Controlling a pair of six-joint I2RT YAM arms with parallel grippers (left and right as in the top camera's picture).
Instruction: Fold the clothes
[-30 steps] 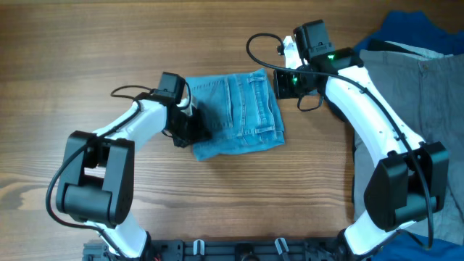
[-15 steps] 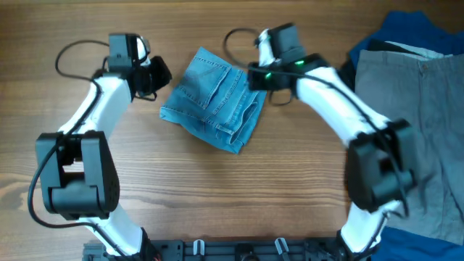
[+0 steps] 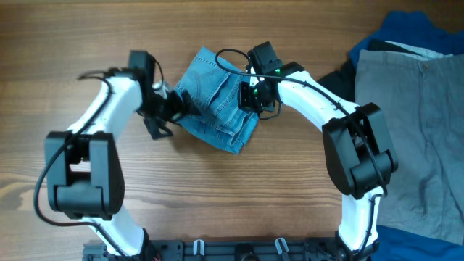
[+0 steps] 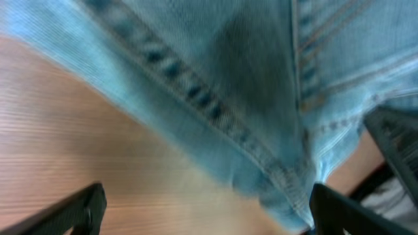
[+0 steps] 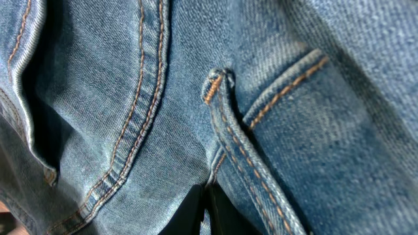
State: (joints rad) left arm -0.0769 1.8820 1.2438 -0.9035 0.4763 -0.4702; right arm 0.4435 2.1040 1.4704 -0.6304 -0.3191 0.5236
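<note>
The clothes, a pair of light blue denim jeans [image 3: 217,101], lie folded into a small tilted bundle in the middle of the wooden table [image 3: 290,181]. My left gripper [image 3: 170,112] stands open at the bundle's left edge. In the left wrist view its fingers [image 4: 78,212] are spread wide just above the wood, and a seamed fold of the jeans [image 4: 215,98] reaches down between them. My right gripper [image 3: 250,96] is shut and rests on top of the bundle's right part. In the right wrist view its fingertips [image 5: 196,212] press on the denim beside an orange-stitched belt loop [image 5: 225,124].
A pile of other garments lies at the right edge: a grey one [image 3: 409,116], a blue one [image 3: 413,29] and a dark one [image 3: 337,76]. A black rail [image 3: 239,250] runs along the table's near edge.
The jeans bundle turned to a tilted lie. My left gripper let go, swung away, came back to the bundle's left edge and opened wide. My right gripper moved left onto the bundle.
</note>
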